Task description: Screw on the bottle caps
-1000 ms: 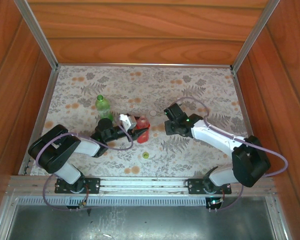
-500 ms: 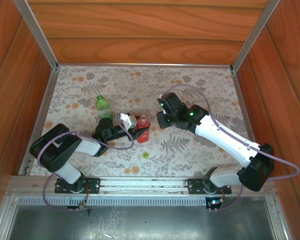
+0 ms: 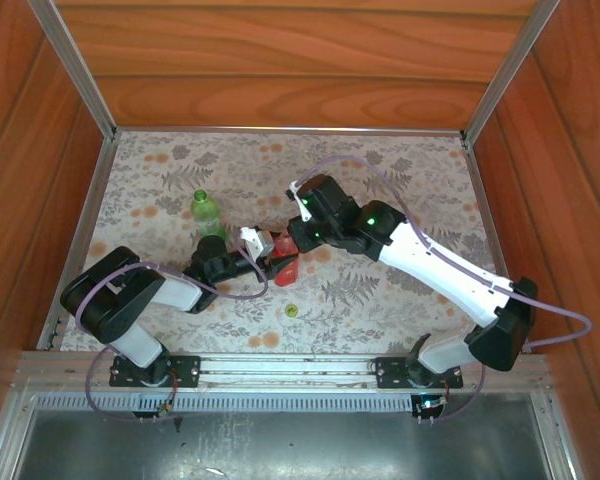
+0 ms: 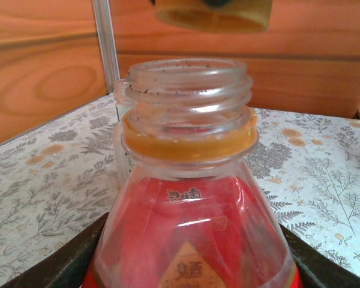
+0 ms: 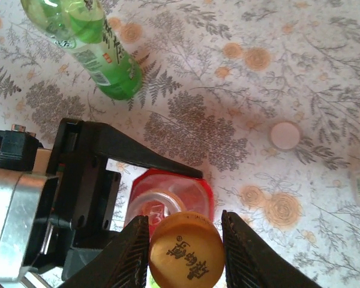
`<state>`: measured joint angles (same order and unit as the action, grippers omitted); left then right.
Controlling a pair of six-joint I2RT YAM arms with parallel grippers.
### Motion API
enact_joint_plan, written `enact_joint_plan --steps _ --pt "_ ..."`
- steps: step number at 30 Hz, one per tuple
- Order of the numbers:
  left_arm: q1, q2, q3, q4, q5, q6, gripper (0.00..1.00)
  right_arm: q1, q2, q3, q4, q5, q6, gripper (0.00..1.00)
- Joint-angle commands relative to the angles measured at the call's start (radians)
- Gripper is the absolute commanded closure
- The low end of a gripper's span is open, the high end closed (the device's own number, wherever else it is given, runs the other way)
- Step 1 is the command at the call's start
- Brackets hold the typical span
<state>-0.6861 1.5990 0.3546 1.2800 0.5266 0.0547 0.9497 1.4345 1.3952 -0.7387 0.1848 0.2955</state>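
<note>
Pinches likely light, slick orange cap [image 5: 186, 261] by its sides in right gripper [image 5: 186, 251], above crushable red bottle [image 4: 192, 222] clamped in left gripper [image 3: 279, 266].

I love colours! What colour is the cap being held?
The cap is orange; right wrist view shows it best.

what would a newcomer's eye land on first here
The red bottle stands open-necked at mid-table, clamped in the left gripper. Just above its mouth the right gripper holds the orange cap, not yet touching the threads. Farther left stands the green bottle, and a white cap lies loose on the flowered cloth.
</note>
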Motion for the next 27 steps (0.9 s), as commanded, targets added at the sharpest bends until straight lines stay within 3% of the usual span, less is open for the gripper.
enact_joint_plan --steps 1,19,27 --pt "0.008 0.024 0.009 -0.041 0.013 0.001 0.41 0.011 0.028 0.025 0.01 -0.036 -0.022 0.63" --pt "0.007 0.018 0.008 -0.041 0.015 0.0 0.41 0.033 0.077 0.039 0.026 -0.097 -0.054 0.64" --pt "0.007 0.015 0.009 -0.042 0.015 -0.001 0.41 0.076 0.123 0.064 -0.037 -0.034 -0.126 0.64"
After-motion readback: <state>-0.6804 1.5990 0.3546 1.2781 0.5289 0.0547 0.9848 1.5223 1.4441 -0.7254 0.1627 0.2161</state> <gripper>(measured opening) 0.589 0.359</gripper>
